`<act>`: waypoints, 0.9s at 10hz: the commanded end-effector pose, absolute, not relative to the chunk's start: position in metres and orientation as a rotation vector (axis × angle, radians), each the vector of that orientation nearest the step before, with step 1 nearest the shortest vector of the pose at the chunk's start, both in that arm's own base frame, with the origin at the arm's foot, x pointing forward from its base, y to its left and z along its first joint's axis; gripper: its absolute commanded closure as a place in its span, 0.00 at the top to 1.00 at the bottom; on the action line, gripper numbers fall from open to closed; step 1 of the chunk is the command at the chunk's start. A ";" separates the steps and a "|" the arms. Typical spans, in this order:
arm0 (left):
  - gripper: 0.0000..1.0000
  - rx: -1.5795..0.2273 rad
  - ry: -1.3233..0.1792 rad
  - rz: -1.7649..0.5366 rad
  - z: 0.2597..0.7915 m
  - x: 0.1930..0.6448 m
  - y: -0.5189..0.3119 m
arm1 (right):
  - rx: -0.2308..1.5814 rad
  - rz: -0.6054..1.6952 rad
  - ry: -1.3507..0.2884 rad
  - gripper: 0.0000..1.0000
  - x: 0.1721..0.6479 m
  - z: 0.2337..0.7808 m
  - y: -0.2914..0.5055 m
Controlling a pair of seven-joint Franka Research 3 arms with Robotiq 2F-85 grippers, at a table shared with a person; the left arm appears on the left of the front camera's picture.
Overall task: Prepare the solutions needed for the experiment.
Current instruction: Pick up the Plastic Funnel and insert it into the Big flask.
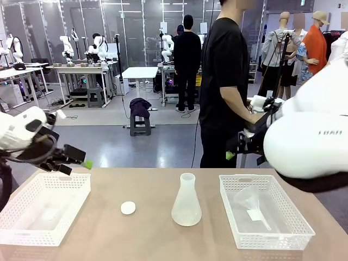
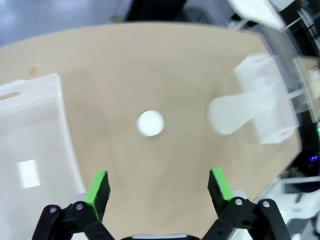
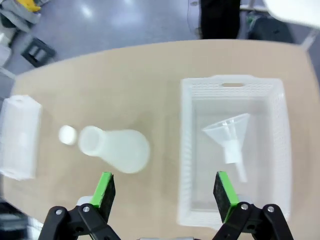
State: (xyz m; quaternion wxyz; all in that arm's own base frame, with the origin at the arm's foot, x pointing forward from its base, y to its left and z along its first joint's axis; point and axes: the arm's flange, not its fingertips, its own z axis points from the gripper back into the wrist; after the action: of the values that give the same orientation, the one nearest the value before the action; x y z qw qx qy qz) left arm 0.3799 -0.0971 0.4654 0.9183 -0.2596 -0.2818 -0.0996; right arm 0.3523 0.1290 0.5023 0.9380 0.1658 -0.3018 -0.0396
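A frosted-clear conical flask stands upright at the table's middle, seen from above in the left wrist view and the right wrist view. A small white round cap lies to its left. A clear funnel lies in the right white basket. The solutions are out of view. My left gripper hangs open above the left basket. High at the right, my right gripper is open over the right basket's far side. Neither holds anything.
A person in a black shirt stands at the table's far edge, right of centre. In the left basket lies a small white flat piece. Bare tabletop surrounds the flask and cap.
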 end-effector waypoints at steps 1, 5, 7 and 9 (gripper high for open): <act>1.00 -0.788 -0.632 -0.142 0.459 0.374 -0.077 | 0.642 -0.198 -0.636 1.00 0.336 0.485 0.120; 1.00 -1.132 -0.557 0.066 0.465 0.361 -0.041 | 1.075 -0.371 -0.559 1.00 0.322 0.484 0.095; 1.00 -1.260 -0.461 0.075 0.463 0.363 -0.033 | 1.155 -0.415 -0.501 1.00 0.325 0.473 0.087; 1.00 -1.332 -0.400 0.022 0.457 0.368 -0.032 | 1.214 -0.426 -0.437 1.00 0.335 0.462 0.086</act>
State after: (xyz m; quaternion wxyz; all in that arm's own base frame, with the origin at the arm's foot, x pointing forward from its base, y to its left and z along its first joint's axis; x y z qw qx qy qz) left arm 0.3630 -0.0337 0.4609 0.7650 -0.6145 -0.1902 0.0312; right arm 0.3501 0.0872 0.4978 0.7833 0.5452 -0.2126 -0.2098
